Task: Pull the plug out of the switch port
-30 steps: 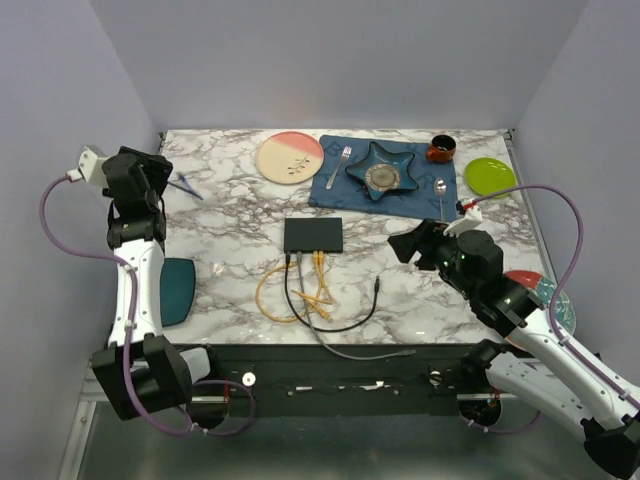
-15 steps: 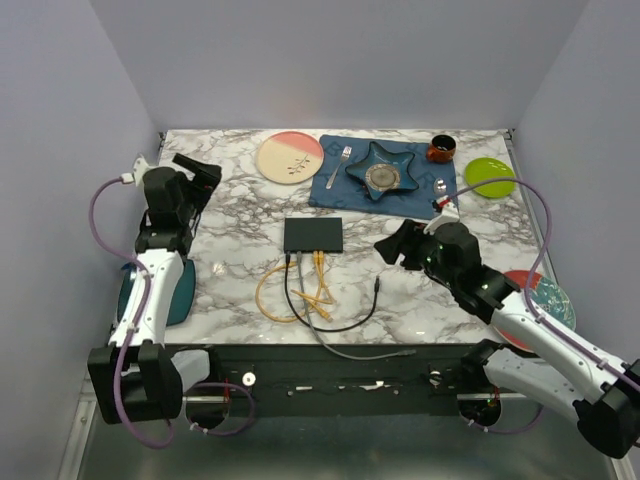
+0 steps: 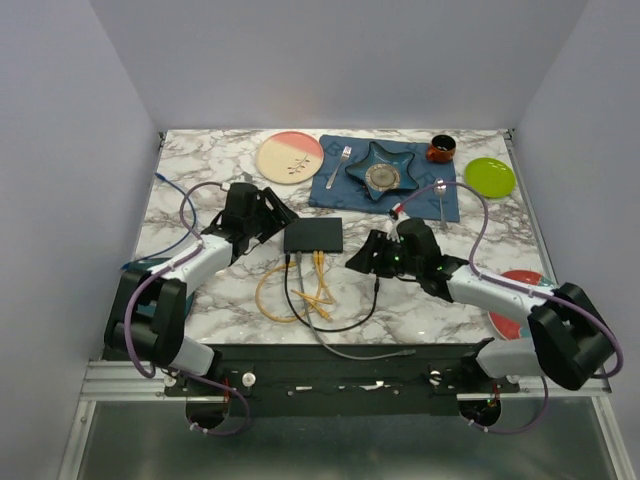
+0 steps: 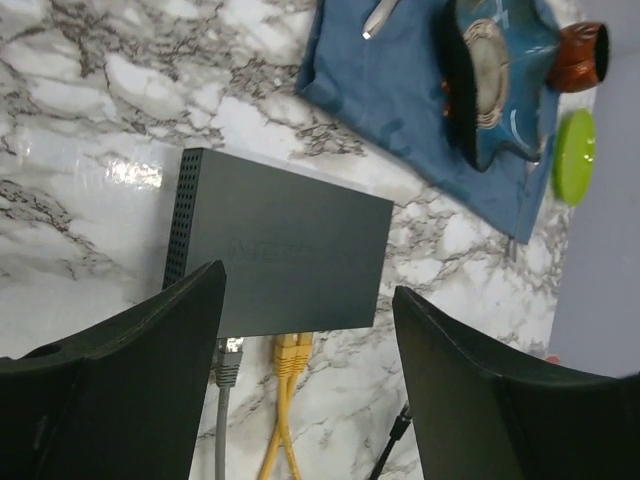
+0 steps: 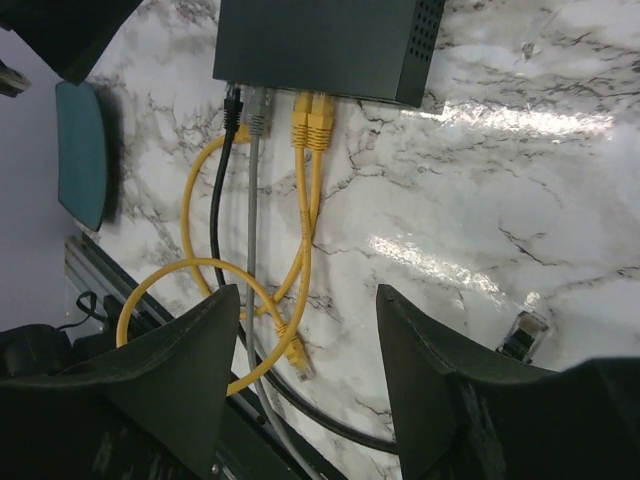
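Note:
The flat black switch (image 3: 313, 235) lies mid-table and shows in both wrist views (image 4: 285, 250) (image 5: 325, 45). Along its near edge sit a black plug (image 5: 233, 103), a grey plug (image 5: 257, 122) (image 4: 229, 360) and two yellow plugs (image 5: 312, 118) (image 4: 292, 352). My left gripper (image 3: 283, 213) is open and empty, just left of the switch. My right gripper (image 3: 357, 262) is open and empty, just right of the switch, above the cables.
Yellow cable loops (image 3: 290, 295), a black cable (image 3: 345, 325) and a grey cable (image 3: 365, 352) lie in front of the switch. A blue placemat (image 3: 385, 185) with a star dish is behind it. A pink plate (image 3: 290, 157), green plate (image 3: 489, 177) and teal dish (image 5: 80, 155) stand around.
Both arms have swung in from the table's sides toward the switch; the left gripper now sits at its left edge, the right gripper at its right front corner.

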Robot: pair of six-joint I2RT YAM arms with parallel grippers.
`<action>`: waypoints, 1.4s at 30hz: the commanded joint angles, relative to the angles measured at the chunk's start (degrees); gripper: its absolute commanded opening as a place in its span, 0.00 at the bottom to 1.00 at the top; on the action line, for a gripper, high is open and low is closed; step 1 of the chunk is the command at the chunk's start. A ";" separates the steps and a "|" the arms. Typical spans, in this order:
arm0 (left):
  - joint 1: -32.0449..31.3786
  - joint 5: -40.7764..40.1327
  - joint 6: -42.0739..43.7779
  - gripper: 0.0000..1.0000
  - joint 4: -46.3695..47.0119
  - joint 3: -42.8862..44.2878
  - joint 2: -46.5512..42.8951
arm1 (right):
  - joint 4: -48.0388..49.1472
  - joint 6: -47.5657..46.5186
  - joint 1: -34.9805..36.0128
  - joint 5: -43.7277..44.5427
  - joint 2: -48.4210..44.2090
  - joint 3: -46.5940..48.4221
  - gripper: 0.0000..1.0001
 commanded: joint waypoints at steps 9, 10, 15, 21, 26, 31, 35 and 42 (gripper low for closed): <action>-1.79 -3.18 0.30 0.74 -1.12 0.65 9.86 | 13.14 6.17 0.14 -8.34 20.43 7.79 0.60; -1.79 -3.26 0.30 0.73 -1.29 0.74 10.22 | 13.75 7.13 0.14 -8.51 21.31 8.32 0.60; -1.88 -2.74 0.30 0.71 -1.21 0.22 12.50 | 16.83 9.34 0.14 -9.74 27.28 10.26 0.53; -4.08 -0.54 -0.40 0.70 0.99 -0.40 15.22 | 18.42 9.78 0.14 -9.48 28.44 9.47 0.53; -6.71 -0.36 -1.19 0.69 1.43 -1.02 15.32 | 17.46 8.81 0.14 -7.99 26.07 7.71 0.54; -6.80 -3.61 -0.58 0.70 -0.76 -1.81 10.93 | 13.86 6.71 0.05 -3.25 22.03 6.13 0.56; -6.80 -9.83 3.10 0.75 -9.09 1.96 7.59 | 9.20 5.30 -0.04 1.06 19.82 5.42 0.57; -6.89 -9.53 3.04 0.76 -5.80 5.57 4.41 | 14.36 7.57 -0.83 -2.09 23.51 4.98 0.56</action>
